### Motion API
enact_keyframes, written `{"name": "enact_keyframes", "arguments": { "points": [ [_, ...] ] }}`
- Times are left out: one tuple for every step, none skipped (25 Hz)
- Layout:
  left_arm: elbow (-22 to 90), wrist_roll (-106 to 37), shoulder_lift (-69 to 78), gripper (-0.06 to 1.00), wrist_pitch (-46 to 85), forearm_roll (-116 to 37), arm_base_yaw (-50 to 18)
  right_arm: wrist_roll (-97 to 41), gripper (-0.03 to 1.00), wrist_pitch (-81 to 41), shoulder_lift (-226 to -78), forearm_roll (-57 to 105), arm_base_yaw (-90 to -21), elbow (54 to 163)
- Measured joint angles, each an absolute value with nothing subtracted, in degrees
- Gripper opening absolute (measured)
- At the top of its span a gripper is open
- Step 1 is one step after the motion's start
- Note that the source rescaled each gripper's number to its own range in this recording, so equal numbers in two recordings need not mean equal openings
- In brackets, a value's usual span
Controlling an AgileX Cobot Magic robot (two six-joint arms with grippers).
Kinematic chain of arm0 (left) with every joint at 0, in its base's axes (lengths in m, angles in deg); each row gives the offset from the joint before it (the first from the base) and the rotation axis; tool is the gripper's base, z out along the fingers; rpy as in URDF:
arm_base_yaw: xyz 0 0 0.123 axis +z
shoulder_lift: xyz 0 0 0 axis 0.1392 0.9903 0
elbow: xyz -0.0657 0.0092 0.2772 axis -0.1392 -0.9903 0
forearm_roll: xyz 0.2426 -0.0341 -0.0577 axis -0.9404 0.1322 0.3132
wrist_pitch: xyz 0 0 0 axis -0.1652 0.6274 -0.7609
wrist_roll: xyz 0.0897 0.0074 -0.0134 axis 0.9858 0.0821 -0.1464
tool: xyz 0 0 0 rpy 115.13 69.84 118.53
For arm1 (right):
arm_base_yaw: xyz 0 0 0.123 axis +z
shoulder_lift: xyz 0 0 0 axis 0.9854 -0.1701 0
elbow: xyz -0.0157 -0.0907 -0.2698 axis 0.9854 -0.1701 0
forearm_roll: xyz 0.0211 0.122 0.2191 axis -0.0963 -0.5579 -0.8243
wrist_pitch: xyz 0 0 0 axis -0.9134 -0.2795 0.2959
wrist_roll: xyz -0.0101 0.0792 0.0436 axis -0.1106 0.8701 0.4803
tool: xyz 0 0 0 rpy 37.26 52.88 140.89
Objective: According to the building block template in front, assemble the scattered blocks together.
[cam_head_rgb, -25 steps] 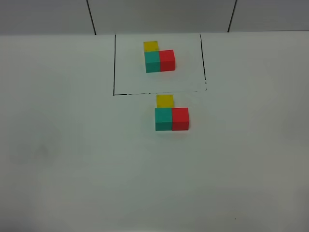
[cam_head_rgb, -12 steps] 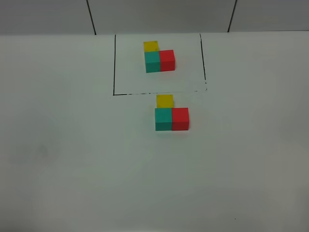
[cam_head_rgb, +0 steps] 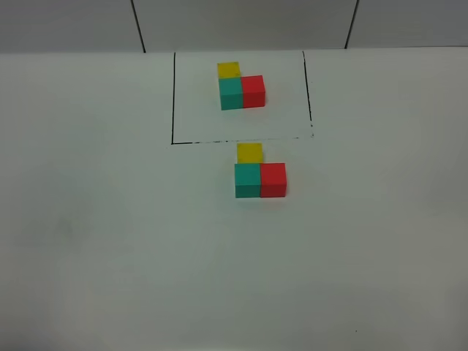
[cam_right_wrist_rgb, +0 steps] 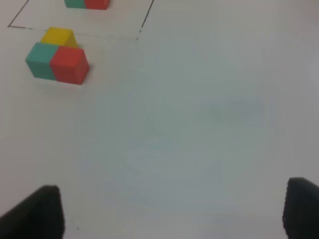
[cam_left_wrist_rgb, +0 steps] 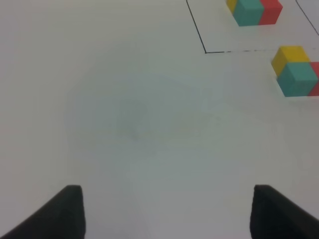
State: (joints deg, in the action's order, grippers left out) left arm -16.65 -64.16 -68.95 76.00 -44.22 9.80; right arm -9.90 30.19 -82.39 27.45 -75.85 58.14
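Both pairs of fingers, left (cam_left_wrist_rgb: 167,211) and right (cam_right_wrist_rgb: 172,211), stand spread wide, empty, over bare white desk (cam_head_rgb: 110,241). Farther on, the scattered blocks (cam_head_rgb: 259,174) sit joined; beyond them, the black-framed building block template (cam_head_rgb: 241,85), then grey panelled wall (cam_head_rgb: 241,22).

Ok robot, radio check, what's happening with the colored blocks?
Left gripper open, right gripper open, both empty. Scattered blocks joined in an L, like the template. Nothing in the way.

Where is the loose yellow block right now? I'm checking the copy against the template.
In the exterior high view the yellow block sits near the middle, just outside the template's black frame, touching the far side of the loose teal-green block, with the red block beside that.
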Motion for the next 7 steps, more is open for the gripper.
{"name": "enact_keyframes", "arguments": {
  "points": [
    [-16.6, -64.2, -68.9, 0.60, 76.0, -44.2, 9.8, -9.9, 0.77, 30.2, -82.4, 27.4, -75.8, 58.1],
    [-16.6, -64.2, -68.9, 0.60, 76.0, -44.2, 9.8, -9.9, 0.77, 30.2, -82.4, 27.4, -75.8, 58.1],
    [-16.6, -64.2, -68.9, 0.60, 76.0, -44.2, 9.8, -9.9, 0.77, 30.2, -82.4, 27.4, -75.8, 58.1],
    [-16.6, -64.2, -68.9, 0.60, 76.0, -44.2, 9.8, -9.9, 0.77, 30.2, -82.4, 27.4, -75.8, 58.1],
    [-16.6, -64.2, -68.9, 0.60, 76.0, -44.2, 9.8, -9.9, 0.77, 30.2, -82.4, 27.4, -75.8, 58.1],
    [-16.6, -64.2, -68.9, 0.60, 76.0, -44.2, 9.8, -9.9, 0.77, 30.2, -82.4, 27.4, -75.8, 58.1],
    [-16.6, -64.2, -68.9, 0.60, 76.0, -44.2, 9.8, -9.9, 0.77, 30.1, -82.4, 27.4, -75.8, 58.1]
  ]
}}
